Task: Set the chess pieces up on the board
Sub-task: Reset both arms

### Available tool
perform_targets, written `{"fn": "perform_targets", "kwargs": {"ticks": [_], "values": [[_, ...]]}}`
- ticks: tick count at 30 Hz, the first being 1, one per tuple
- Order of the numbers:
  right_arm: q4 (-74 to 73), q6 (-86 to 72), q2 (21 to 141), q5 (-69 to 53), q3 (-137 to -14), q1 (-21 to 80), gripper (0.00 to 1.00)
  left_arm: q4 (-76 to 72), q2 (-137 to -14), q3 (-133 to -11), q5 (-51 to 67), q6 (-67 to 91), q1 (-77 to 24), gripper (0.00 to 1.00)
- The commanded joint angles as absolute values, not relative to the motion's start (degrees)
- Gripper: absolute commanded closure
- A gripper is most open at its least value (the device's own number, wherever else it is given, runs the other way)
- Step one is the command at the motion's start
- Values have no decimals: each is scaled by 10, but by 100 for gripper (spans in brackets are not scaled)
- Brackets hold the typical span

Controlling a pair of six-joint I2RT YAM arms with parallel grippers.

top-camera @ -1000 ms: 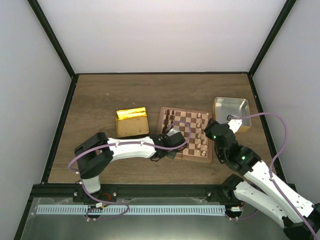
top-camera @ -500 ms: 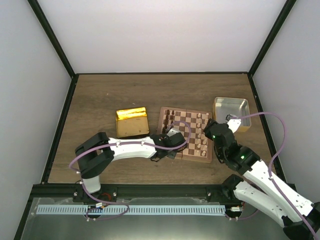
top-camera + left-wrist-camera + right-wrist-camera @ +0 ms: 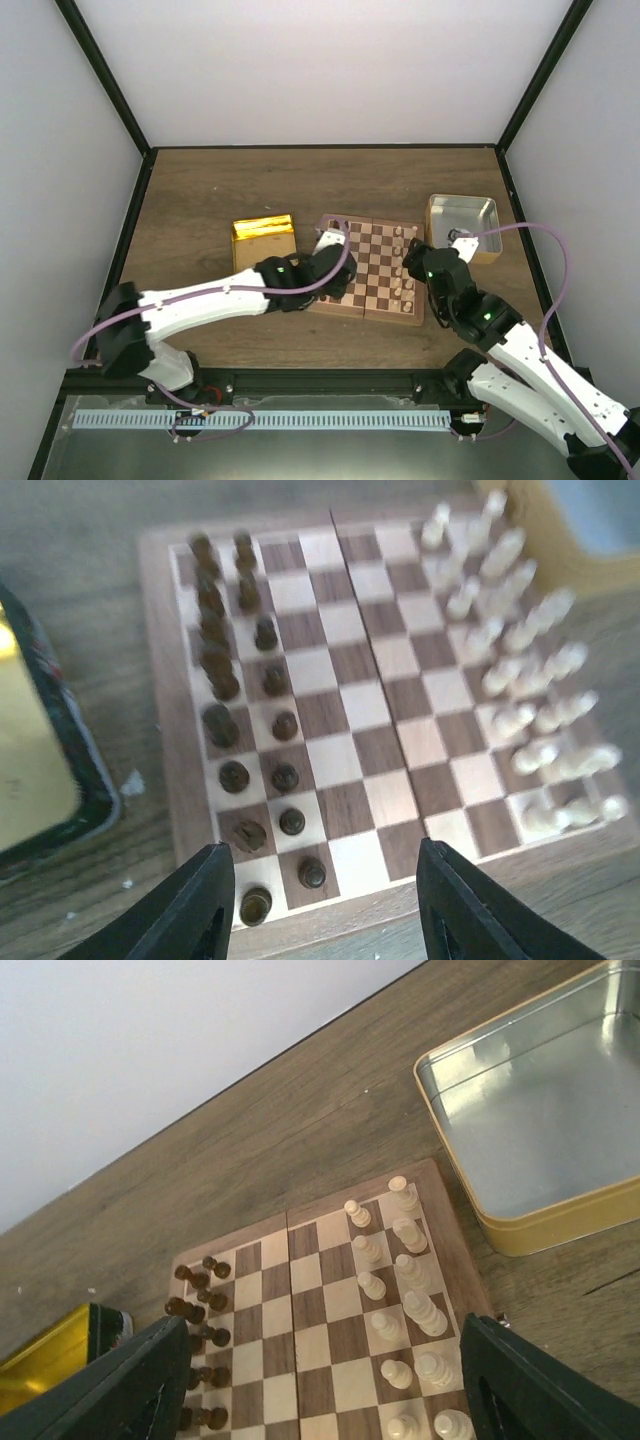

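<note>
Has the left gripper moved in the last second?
Yes. In the top view the left gripper has shifted from the near-left corner of the board farther along its left edge, nearer the gold tin.

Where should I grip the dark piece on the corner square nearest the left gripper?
Best pinch the dark corner piece by its head, left gripper coming from above: it seems upright, neighbours crowd two sides, and only the sides toward the board border are free.
</note>
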State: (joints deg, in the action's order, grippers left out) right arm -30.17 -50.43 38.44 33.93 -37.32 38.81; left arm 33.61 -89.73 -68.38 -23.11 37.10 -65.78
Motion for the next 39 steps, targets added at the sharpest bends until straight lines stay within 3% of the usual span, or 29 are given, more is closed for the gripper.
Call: {"fn": "perform_targets", "kwargs": {"ticks": [1, 5, 11, 13, 26, 39], "values": [[-321, -445, 364, 304, -374, 387, 22, 339, -800, -678, -314, 363, -657, 46], [-347, -407, 350, 290, -415, 387, 17, 331, -703, -650, -363, 335, -657, 38], [-391, -345, 322, 317, -486, 387, 1, 349, -567, -607, -428, 329, -657, 5], [-414, -334, 316, 330, -512, 387, 0, 363, -528, -603, -452, 326, -657, 0], [-486, -338, 202, 418, -564, 387, 0, 393, -331, -628, -587, 225, -657, 0], [-507, -367, 172, 453, -558, 387, 0, 391, -311, -663, -633, 177, -657, 0]]}}
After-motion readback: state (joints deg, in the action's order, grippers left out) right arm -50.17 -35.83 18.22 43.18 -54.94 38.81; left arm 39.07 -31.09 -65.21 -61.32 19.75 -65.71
